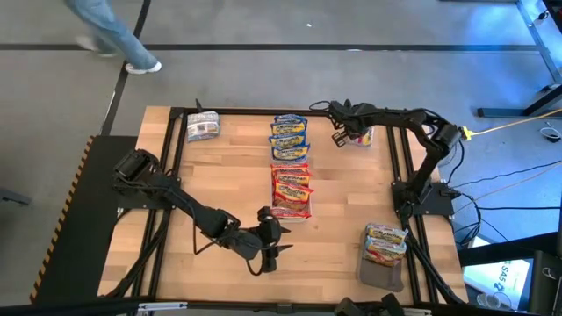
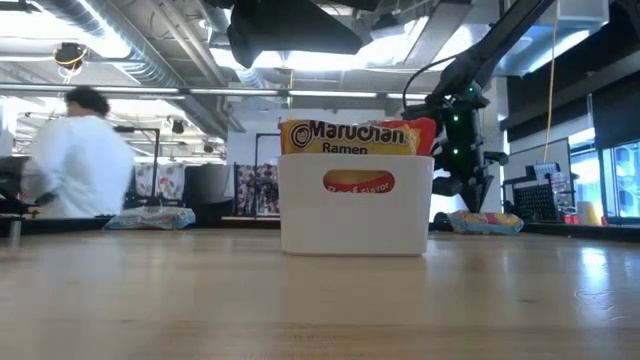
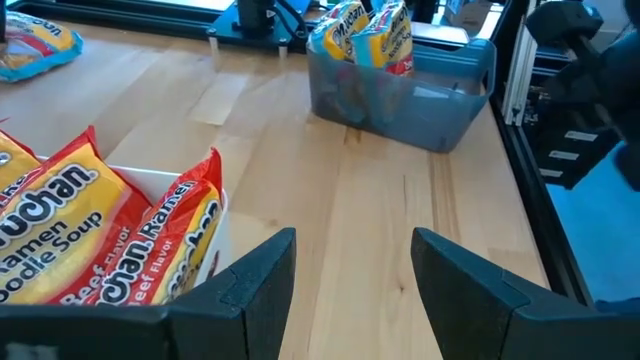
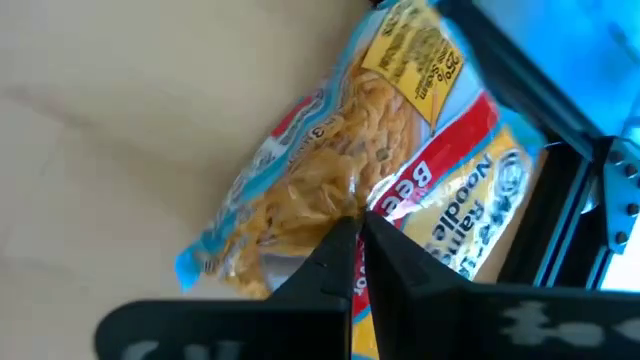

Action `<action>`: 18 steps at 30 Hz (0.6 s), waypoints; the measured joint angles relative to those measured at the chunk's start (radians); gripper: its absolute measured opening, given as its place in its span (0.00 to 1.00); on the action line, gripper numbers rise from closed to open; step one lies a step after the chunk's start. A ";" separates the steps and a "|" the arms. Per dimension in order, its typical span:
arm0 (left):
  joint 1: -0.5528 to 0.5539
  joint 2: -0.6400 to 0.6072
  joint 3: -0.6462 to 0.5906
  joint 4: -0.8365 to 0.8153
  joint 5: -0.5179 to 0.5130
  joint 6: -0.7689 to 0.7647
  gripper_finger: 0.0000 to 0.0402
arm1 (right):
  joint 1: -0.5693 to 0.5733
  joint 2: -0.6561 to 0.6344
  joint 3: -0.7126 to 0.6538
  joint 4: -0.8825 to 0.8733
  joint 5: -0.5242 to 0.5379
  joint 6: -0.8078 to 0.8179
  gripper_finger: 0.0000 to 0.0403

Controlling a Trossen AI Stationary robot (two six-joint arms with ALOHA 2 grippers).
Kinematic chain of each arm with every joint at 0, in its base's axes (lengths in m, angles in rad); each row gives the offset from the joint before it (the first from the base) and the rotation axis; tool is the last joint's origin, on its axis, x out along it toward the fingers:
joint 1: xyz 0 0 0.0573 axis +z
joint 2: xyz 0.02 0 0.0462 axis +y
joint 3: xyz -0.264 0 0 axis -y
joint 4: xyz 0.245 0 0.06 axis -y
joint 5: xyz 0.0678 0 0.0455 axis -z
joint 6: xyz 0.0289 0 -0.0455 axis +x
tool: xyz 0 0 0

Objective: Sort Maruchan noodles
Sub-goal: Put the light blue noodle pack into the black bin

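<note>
One loose Maruchan noodles packet lies on the table at the far right: a blue-yellow one (image 4: pixel 300 190) with a red stripe (image 4: pixel 470 200). My right gripper (image 4: pixel 355 245) points steeply down at it, shut; it also shows in the high view (image 1: pixel 338 136). A white tray (image 2: pixel 355 215) holds red packets (image 1: pixel 291 189), and blue packets (image 1: pixel 288 132) lie beyond it. A silver packet (image 1: pixel 202 127) lies at the far left. My left gripper (image 3: pixel 355 270) hangs open over bare wood beside the white tray, near the front edge. My right gripper's shut fingertips (image 4: pixel 340 250) come from above at the blue-yellow packet's red stripe. I cannot tell whether they touch it or pinch any film. The blue-yellow packet lies flat on the table.
A dark grey tray (image 1: pixel 384 268) with a few packets stands at the near right; it also shows in the left wrist view (image 3: pixel 400 95). Black frame rails run along the table's sides. A person walks beyond the far edge (image 1: pixel 110 35).
</note>
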 joint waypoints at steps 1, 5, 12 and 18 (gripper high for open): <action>0.000 0.000 0.000 0.000 0.002 0.000 0.48 | 0.005 -0.004 -0.001 -0.010 -0.012 -0.006 0.01; 0.000 0.000 0.000 0.000 0.006 0.000 0.48 | 0.070 -0.026 -0.003 -0.064 -0.085 -0.025 0.01; 0.000 0.000 0.000 0.000 0.006 0.000 0.48 | 0.232 -0.041 -0.004 -0.159 -0.137 -0.003 0.01; -0.002 0.000 0.000 0.001 0.007 -0.008 0.48 | 0.412 -0.059 -0.005 -0.209 -0.199 0.080 0.01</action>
